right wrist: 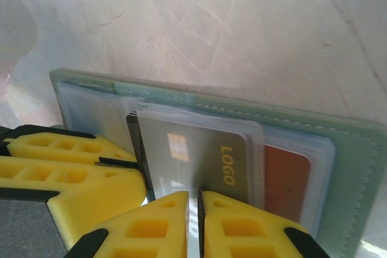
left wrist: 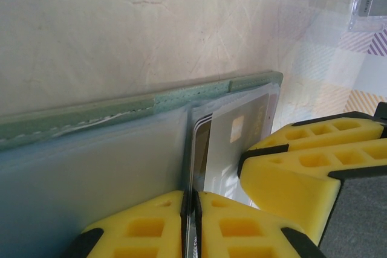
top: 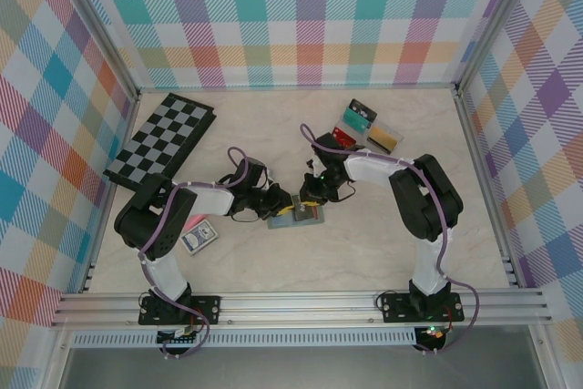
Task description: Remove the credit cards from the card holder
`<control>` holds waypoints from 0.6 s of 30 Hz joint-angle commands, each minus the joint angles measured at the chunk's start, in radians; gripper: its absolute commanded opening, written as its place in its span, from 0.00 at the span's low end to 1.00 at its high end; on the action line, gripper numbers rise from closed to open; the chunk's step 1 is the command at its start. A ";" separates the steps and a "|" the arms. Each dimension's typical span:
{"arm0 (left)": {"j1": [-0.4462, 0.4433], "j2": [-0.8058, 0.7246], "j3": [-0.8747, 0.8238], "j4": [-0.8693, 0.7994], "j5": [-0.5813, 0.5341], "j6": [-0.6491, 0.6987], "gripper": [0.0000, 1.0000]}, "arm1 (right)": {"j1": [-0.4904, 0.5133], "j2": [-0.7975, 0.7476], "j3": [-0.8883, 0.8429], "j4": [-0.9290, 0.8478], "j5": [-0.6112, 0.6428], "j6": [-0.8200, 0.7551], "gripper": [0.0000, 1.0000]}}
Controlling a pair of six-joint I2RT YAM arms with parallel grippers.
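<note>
Jaws pressed together on both arms. Right jaws pinch the lower edge of a grey "LOGO" card [right wrist: 199, 155], with the yellow right fingers [right wrist: 163, 228] at bottom centre of the right wrist view. The card's top is still under a clear sleeve of the card holder [right wrist: 357, 167]. A red-orange card [right wrist: 287, 176] sits in the sleeve just right of it. Left jaws clamp a thin edge of the holder's inner leaf, left fingers [left wrist: 139, 228] at bottom of the left wrist view; can't tell if that's sleeve only or a card too. The holder lies open flat on the surface [top: 364, 243], just below frame centre in the top view, between the two wrists. Checkered board [top: 162, 141] upper left, clear tray [top: 369, 127] upper right, both well apart from the holder.
</note>
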 commanded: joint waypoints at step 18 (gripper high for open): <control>0.019 0.031 0.004 -0.044 -0.014 0.044 0.07 | 0.008 -0.058 0.014 -0.098 0.187 -0.017 0.24</control>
